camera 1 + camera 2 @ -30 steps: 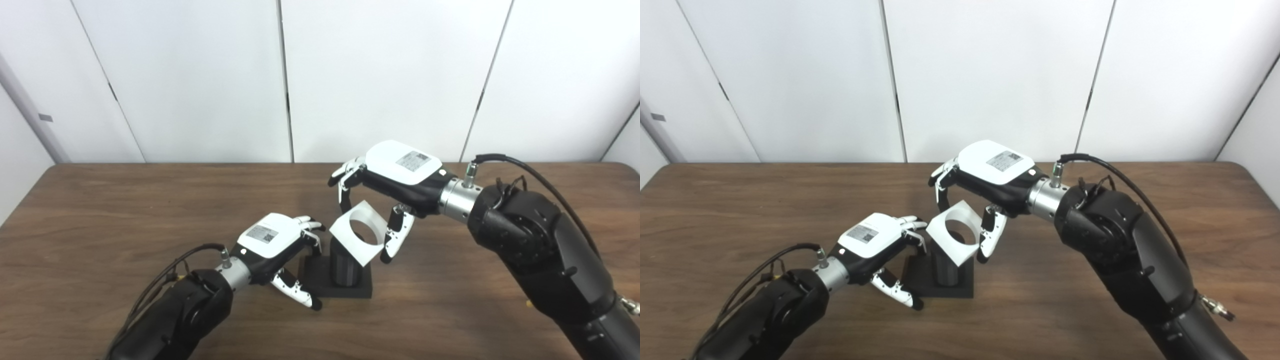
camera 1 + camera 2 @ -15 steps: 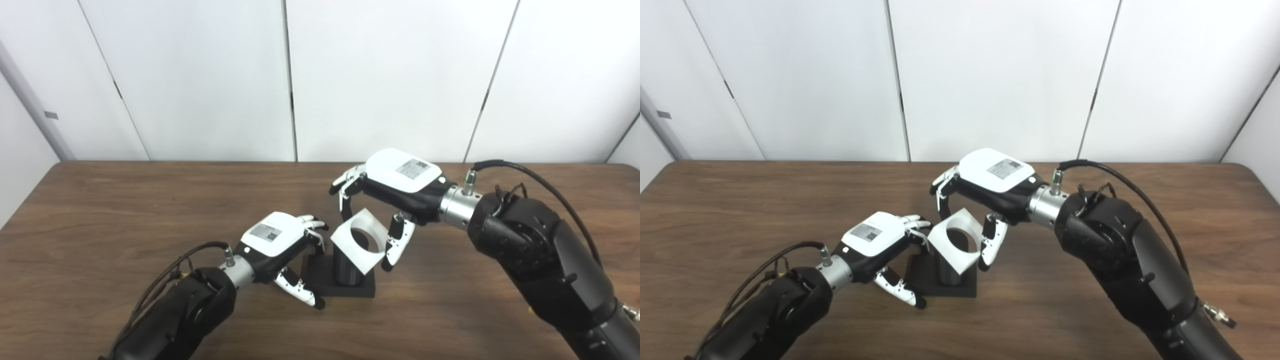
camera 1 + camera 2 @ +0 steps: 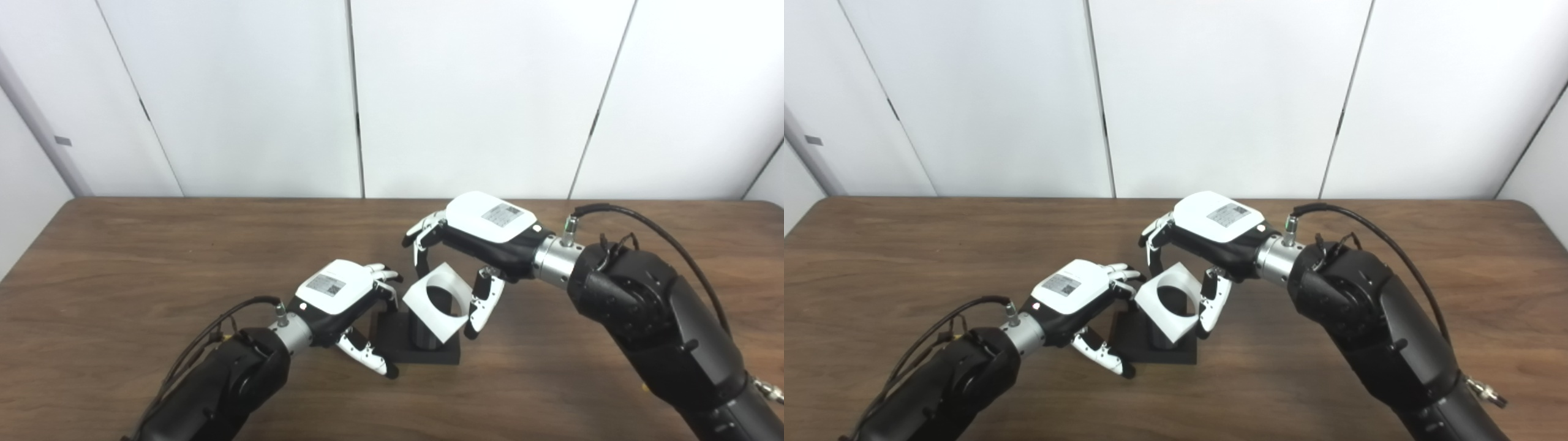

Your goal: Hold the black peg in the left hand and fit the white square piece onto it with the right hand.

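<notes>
Two hands are engaged at the middle of the brown wooden table [image 3: 122,257]. The white square plastic piece with a round hole [image 3: 436,301] is pinched at opposite edges by the fingers and thumb of the right hand [image 3: 478,236], which hangs just above it. The piece is held tilted, its hole facing up and toward the camera, with its lower part not yet around the top of the black ribbed cylindrical peg [image 3: 422,334]. The peg's long axis stands upright on its flat black square base [image 3: 447,355], directly below the right hand, so the coming move appears to turn on levelling the hole over that axis. The base's left edge is steadied by the curled fingers of the left hand [image 3: 340,294]. No containers are seen.
</notes>
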Available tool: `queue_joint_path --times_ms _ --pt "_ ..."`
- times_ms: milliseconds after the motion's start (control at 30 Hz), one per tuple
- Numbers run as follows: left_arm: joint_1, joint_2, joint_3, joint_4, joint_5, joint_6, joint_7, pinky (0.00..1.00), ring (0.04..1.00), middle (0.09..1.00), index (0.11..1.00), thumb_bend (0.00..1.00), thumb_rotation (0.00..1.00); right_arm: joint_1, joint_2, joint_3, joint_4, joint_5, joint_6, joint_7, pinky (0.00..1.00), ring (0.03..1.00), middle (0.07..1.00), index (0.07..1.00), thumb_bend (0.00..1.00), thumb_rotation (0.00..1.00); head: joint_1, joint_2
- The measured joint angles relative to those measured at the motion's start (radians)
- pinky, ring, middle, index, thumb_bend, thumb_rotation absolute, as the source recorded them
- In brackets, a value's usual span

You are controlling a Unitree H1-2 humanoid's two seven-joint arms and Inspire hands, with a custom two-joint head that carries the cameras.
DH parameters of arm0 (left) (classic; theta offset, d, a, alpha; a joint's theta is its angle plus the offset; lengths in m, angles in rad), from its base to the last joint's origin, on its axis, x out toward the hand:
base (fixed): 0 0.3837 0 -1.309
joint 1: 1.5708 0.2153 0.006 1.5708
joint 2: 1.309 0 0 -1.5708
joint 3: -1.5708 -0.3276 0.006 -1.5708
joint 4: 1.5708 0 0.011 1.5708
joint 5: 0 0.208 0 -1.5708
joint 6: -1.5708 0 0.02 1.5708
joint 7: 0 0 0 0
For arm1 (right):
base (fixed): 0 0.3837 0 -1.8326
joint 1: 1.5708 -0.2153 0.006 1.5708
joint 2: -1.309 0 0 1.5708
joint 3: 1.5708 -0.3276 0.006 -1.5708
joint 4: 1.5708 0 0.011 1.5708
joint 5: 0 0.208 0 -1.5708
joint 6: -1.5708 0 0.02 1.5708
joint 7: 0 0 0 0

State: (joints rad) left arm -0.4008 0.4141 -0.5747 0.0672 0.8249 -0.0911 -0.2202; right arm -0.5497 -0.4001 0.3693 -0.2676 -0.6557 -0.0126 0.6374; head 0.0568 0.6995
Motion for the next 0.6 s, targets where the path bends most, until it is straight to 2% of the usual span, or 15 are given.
queue_joint_path --times_ms 367,600 --pt "-0.001 -0.003 -0.004 0.000 0.000 0.003 0.000 0.83 0.923 0.881 0.488 0.52 0.08 0.004 0.050 -0.006 0.046 -0.001 0.003 -0.022 0.78 0.821 0.795 0.479 0.52 0.14 0.003 0.005" --pt "-0.001 -0.003 -0.005 0.000 0.001 0.003 0.000 0.83 0.924 0.884 0.488 0.52 0.08 0.001 0.057 -0.005 0.074 -0.008 0.003 -0.039 0.78 0.814 0.790 0.480 0.52 0.14 0.003 0.006"
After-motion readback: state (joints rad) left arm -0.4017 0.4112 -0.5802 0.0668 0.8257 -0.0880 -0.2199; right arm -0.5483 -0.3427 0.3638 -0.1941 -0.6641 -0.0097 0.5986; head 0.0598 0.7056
